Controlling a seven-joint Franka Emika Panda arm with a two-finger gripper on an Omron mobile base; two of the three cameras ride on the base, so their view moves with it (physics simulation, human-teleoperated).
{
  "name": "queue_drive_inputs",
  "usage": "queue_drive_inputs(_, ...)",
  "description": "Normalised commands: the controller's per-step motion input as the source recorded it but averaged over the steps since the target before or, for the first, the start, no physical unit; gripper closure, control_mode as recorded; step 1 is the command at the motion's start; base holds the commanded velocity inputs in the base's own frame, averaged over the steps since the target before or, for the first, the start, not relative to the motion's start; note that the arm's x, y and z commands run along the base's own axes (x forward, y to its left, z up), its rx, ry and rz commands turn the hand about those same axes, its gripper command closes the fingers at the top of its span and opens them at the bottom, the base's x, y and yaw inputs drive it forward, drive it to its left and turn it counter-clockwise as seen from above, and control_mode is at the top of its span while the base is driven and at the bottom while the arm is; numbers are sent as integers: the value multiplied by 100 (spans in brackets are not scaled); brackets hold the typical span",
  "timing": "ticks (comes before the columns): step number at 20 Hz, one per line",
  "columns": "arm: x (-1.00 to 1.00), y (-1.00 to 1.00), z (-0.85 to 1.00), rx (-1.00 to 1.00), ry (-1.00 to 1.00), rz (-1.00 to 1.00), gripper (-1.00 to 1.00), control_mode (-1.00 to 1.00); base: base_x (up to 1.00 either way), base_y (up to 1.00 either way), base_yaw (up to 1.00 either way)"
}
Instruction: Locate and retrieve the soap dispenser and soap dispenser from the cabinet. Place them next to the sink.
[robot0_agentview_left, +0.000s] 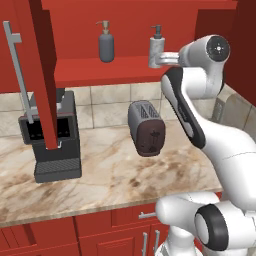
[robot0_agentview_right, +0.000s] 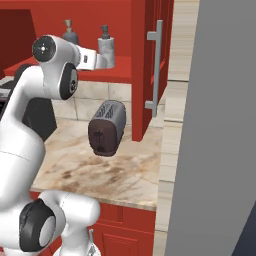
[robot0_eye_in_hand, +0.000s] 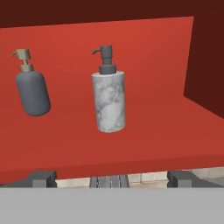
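Two soap dispensers stand upright on the red shelf of the open cabinet (robot0_agentview_left: 100, 72). The dark grey one with the tan pump (robot0_agentview_left: 106, 45) (robot0_agentview_right: 69, 33) (robot0_eye_in_hand: 32, 91) is on the left. To its right stands the white-grey marbled one with the dark pump (robot0_agentview_left: 156, 44) (robot0_agentview_right: 106, 46) (robot0_eye_in_hand: 108, 101). My gripper (robot0_agentview_left: 152, 61) (robot0_agentview_right: 103, 61) (robot0_eye_in_hand: 112, 178) is open at the shelf's front edge, just in front of the marbled bottle and level with its base, with nothing between its widely spread fingertips (robot0_eye_in_hand: 42, 178). The sink is out of view.
The cabinet door (robot0_agentview_left: 42, 75) with its grey bar handle (robot0_agentview_left: 17, 70) hangs open at the left; another red door and handle (robot0_agentview_right: 157, 67) is on the right. Below on the marble counter (robot0_agentview_left: 110, 175) sit a toaster (robot0_agentview_left: 146, 128) (robot0_agentview_right: 106, 127) and a coffee machine (robot0_agentview_left: 50, 137).
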Motion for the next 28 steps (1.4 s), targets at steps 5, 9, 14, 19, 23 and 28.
queue_drive_inputs(5, 34, 0, -1, -1, 0, 2, -100, -100, 0, 0, 0)
queue_drive_inputs(9, 33, -3, 0, -1, 1, 4, -100, -100, 0, 0, 0)
queue_drive_inputs(14, 25, -1, 0, -1, 0, 4, -100, -100, 0, 0, 0)
queue_drive_inputs(19, 19, 0, 0, 0, 1, 5, -100, -100, 0, 0, 0)
queue_drive_inputs(23, 16, 0, 0, 0, 0, 4, -100, -100, 0, 0, 0)
queue_drive_inputs(28, 12, -3, 0, 0, 0, 2, -100, -100, 0, 0, 0)
